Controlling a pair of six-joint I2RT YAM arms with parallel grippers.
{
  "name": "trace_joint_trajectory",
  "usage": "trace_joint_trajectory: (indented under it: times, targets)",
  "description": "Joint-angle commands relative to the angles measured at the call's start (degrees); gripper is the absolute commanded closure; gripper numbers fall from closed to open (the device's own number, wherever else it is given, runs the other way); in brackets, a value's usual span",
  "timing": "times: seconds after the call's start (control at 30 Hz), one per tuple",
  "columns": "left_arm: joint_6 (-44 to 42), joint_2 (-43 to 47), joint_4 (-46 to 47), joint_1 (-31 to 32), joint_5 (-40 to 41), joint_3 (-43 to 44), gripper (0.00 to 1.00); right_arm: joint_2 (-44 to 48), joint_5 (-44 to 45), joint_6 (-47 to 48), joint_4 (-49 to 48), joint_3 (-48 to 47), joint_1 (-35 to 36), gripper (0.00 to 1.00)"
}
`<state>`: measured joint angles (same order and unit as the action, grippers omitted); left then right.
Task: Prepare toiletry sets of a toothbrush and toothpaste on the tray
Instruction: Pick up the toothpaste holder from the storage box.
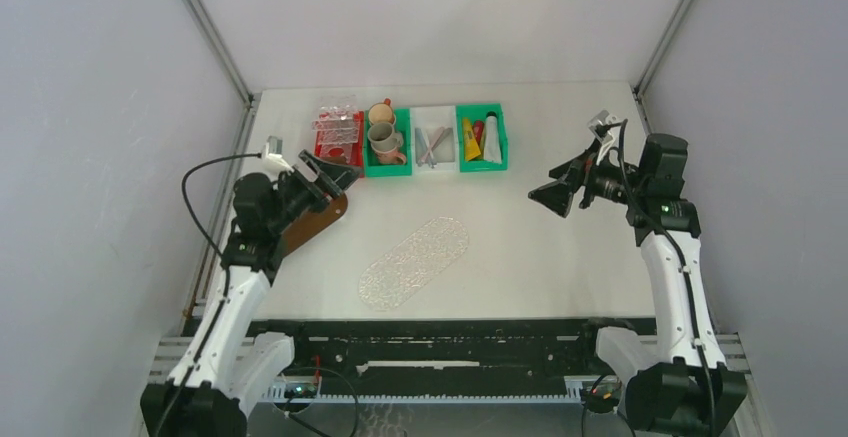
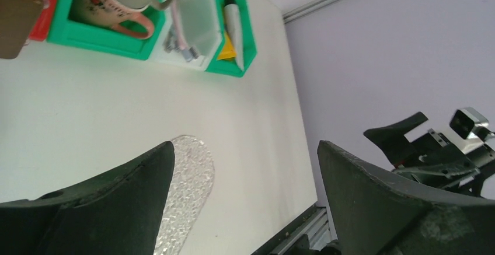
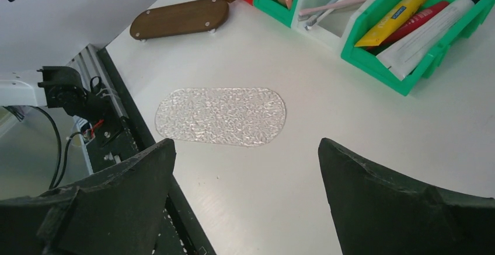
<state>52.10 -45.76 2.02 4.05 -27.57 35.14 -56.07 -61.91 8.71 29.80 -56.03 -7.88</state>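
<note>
1. Right, my left gripper (image 2: 245, 147) hangs above the left side of the table (image 1: 560, 257). Its jaws are spread wide with nothing between them.
2. Just beside it in the top view lies a brown wooden tray (image 3: 178, 17), flat on the table near the left edge.
3. My right gripper (image 3: 246, 143) is likewise wide apart and empty. It is held in the air over the right side, pointing in toward the middle.
4. Between the two arms, toward the near edge, the clear pebbled tray (image 3: 220, 116) lies flat, set on a diagonal in the top view.
5. The toothbrushes (image 3: 333, 4) lie in a white bin (image 1: 434, 167) in the row at the back, a pink one among paler ones.
6. Touching that bin on its right, a green bin (image 3: 408, 83) holds the tubes side by side: a yellow tube (image 3: 392, 17), a red tube (image 3: 417, 21) and a white tube (image 3: 429, 27).
7. Left of the toothbrushes, a second green bin (image 1: 385, 169) carries three mugs (image 1: 383, 137).
8. At the row's left end, a red bin (image 1: 320, 147) holds clear plastic pieces, possibly cups; I cannot tell from here.
</note>
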Motion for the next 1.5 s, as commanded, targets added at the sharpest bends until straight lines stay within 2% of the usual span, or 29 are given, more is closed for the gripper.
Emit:
trace_joint_trajectory:
  times: [0.0, 0.1, 0.23, 0.97, 1.47]
  targets:
    - [-10.04, -7.05, -6.66, -0.56, 1.78, 10.28, 0.04, -0.79, -6.75, -3.56, -10.63, 2.07, -2.39, 0.00]
    - [-17.85, -11.96, -12.13, -0.76, 4.90, 18.16, 0.03, -0.22, -7.74, -3.07, -11.76, 3.67, -3.07, 0.00]
    - [-20.51, -16.74, -12.10, -2.62, 6.59, 23.77, 0.03, 0.71, -8.34, -2.27, -11.53, 5.28, -3.23, 0.00]
    - [-9.49, -37.46, -2.59, -17.17, -2.97, 38.56, 0.06, 1.58, -5.96, 0.55, -10.18, 6.35, -2.99, 0.00]
    - [-5.95, -53.22, -1.37, -18.35, -5.13, 47.04, 0.11, 1.85, -5.18, 1.14, -10.25, 6.72, -3.03, 0.00]
